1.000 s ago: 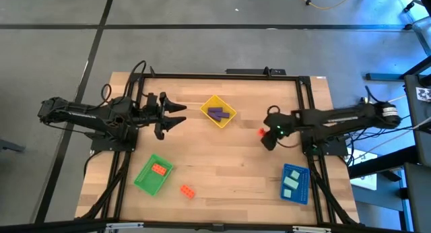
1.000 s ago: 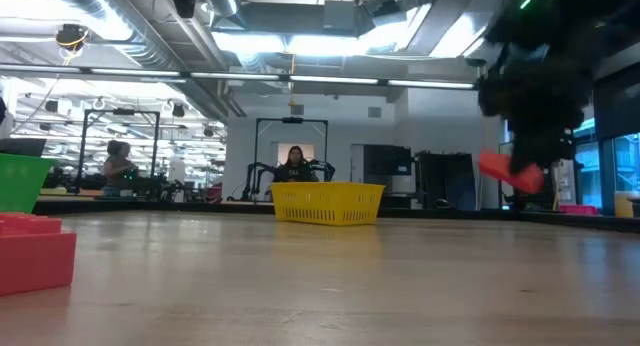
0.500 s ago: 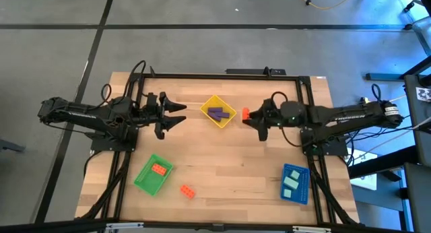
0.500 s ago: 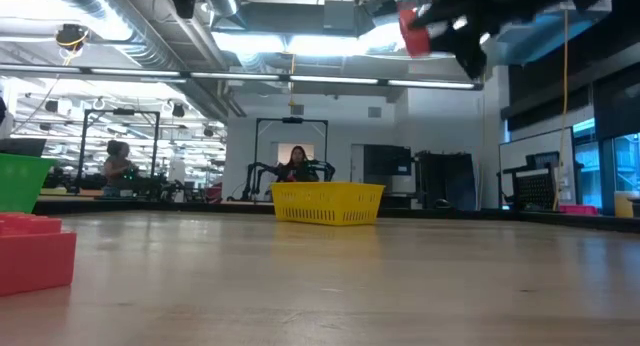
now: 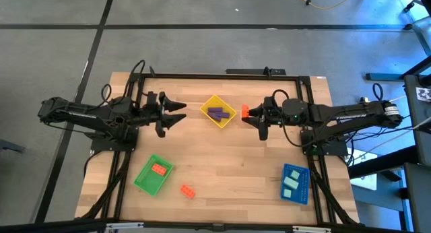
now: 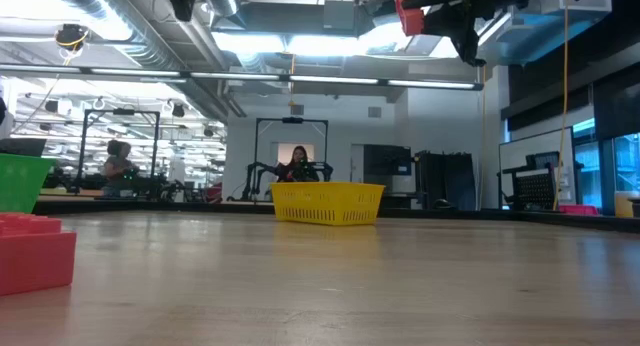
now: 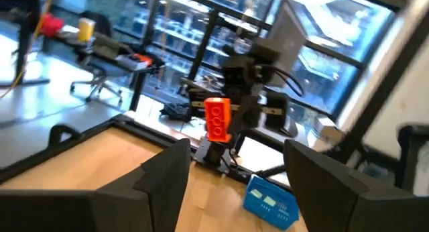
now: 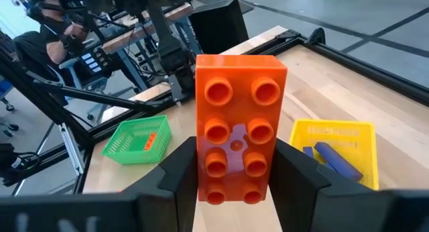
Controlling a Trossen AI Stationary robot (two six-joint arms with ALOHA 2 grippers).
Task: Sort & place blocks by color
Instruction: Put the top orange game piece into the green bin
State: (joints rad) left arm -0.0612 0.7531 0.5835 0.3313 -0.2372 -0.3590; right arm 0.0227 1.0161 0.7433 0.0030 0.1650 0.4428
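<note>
Above the table's far-middle, just right of the yellow tray (image 5: 218, 111), my right gripper (image 5: 252, 116) is clamped on an orange-red studded brick (image 8: 237, 137), carried high off the wood. Its match sits in the green tray (image 5: 153, 174) near the front-left corner, so I judge the carry must cross diagonally toward that corner. Brick's long axis runs across the fingers. Left gripper (image 5: 176, 114), jaws apart and empty, waits left of the yellow tray.

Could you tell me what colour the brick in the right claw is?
Orange brick, clearest in the right wrist view.
</note>
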